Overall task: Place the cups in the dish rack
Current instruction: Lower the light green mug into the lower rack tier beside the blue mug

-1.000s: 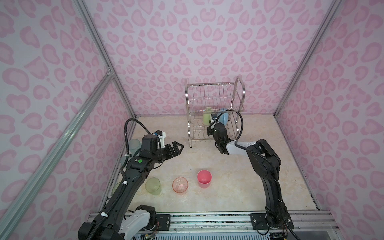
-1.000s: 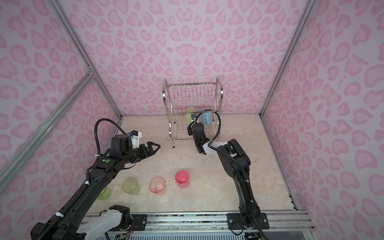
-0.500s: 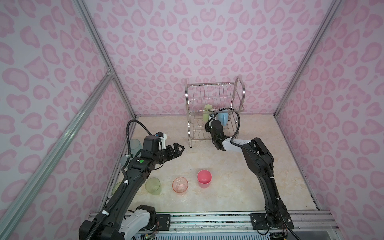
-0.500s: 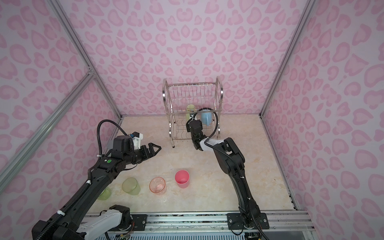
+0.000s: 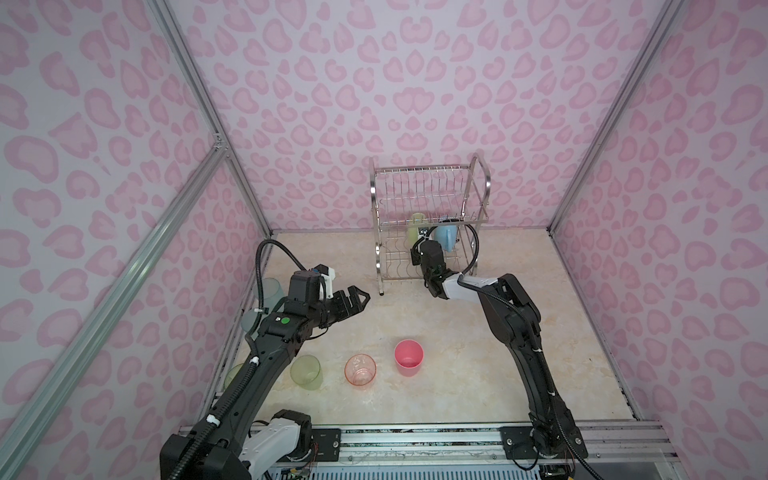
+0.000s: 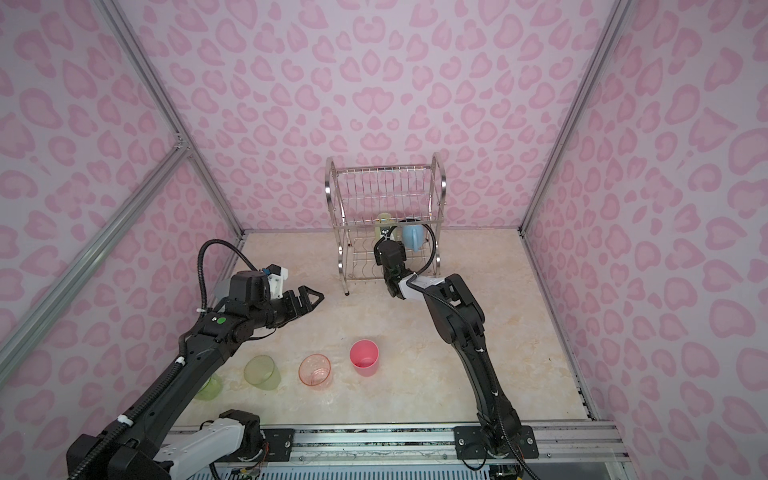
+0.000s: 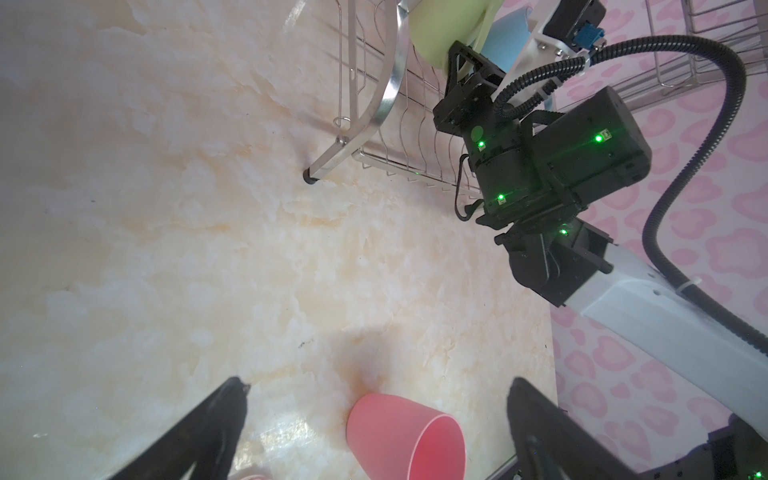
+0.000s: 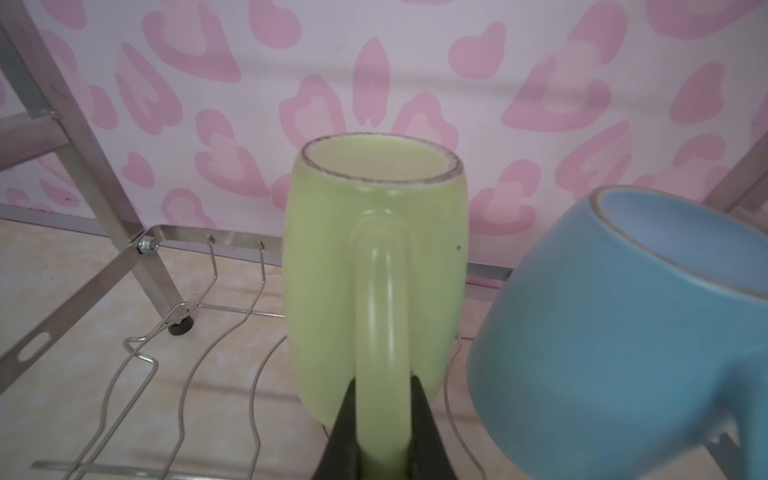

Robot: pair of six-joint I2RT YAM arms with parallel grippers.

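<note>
**Green mug gripped at the rack's lower tier**

Top views: the dish rack stands at the back of the counter. The right arm reaches into its lower tier, where the green mug and blue mug are side by side. The left arm hangs above the counter. Near the front edge is an upright row: yellow-green tumbler, orange-pink tumbler, pink tumbler. A pale blue tumbler is by the left wall.

Left wrist: left jaws spread wide and empty, fingers well apart, with the pink tumbler beyond them.

Right wrist: right jaws clamped on the green mug's handle, over the lower wires. I cannot tell whether the mug rests on them. The blue mug is tilted, just beside.
</note>
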